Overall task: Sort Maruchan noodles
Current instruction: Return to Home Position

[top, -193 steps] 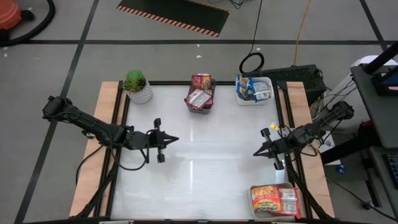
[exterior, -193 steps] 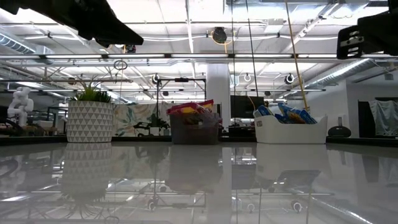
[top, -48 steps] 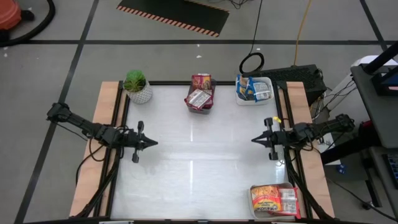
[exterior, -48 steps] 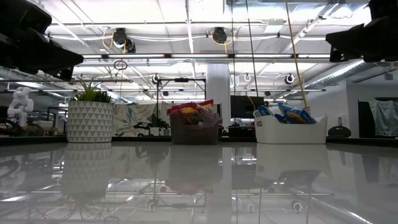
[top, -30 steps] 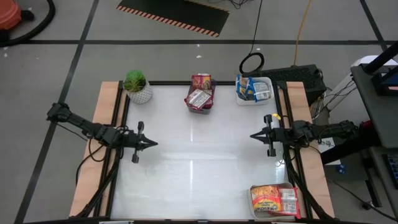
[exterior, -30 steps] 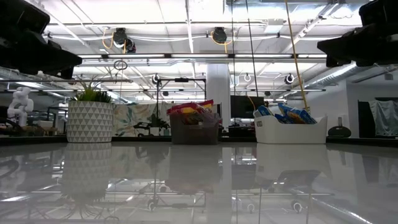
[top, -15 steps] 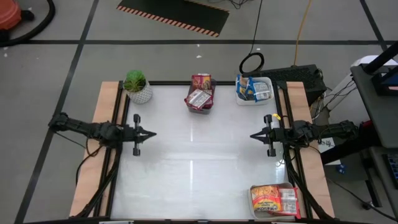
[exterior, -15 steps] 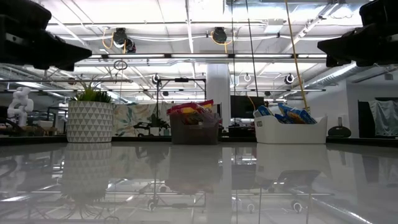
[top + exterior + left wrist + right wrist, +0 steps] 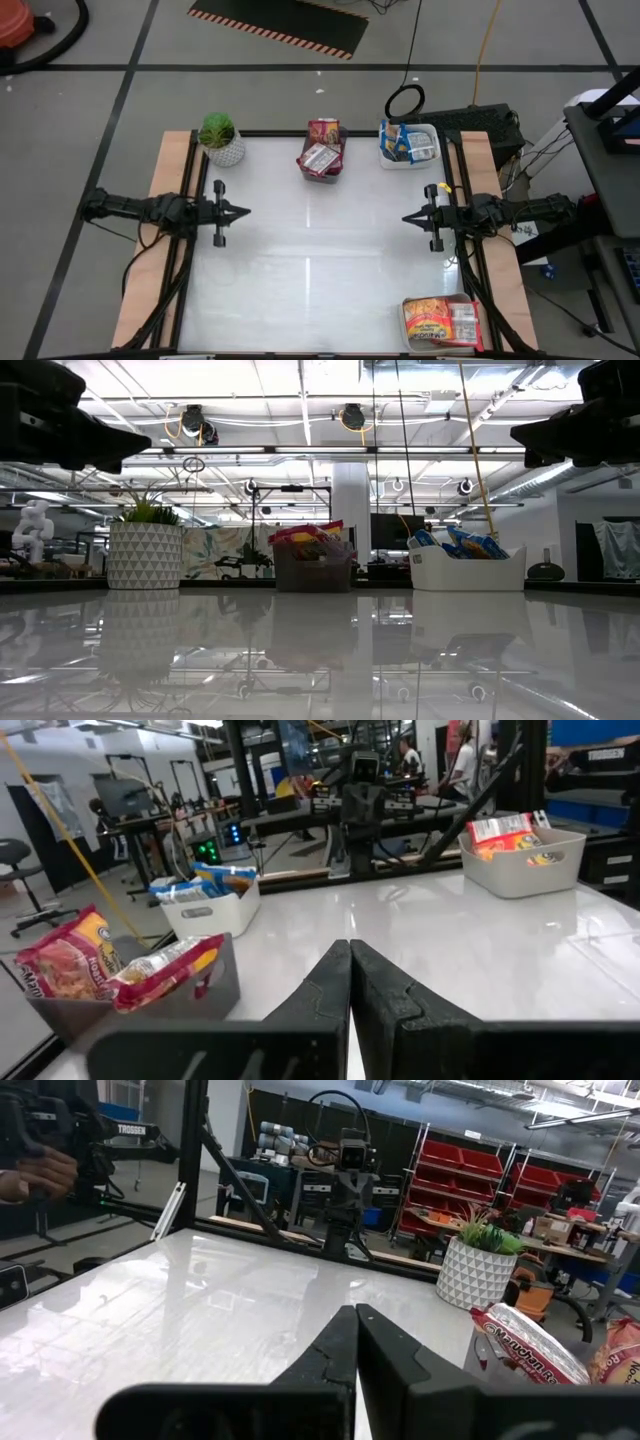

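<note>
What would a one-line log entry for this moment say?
left gripper: shut, empty, left edge | right gripper: shut, empty, right edge | noodle packets: in dark bin, white bin, grey bin

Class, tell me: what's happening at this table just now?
Nothing is being handled. The left gripper and right gripper hover shut and empty over opposite sides of the table. Everything sits sorted: red packets in the dark bin, blue packets in the white bin beside it, orange packets in the corner bin near the right arm.
</note>
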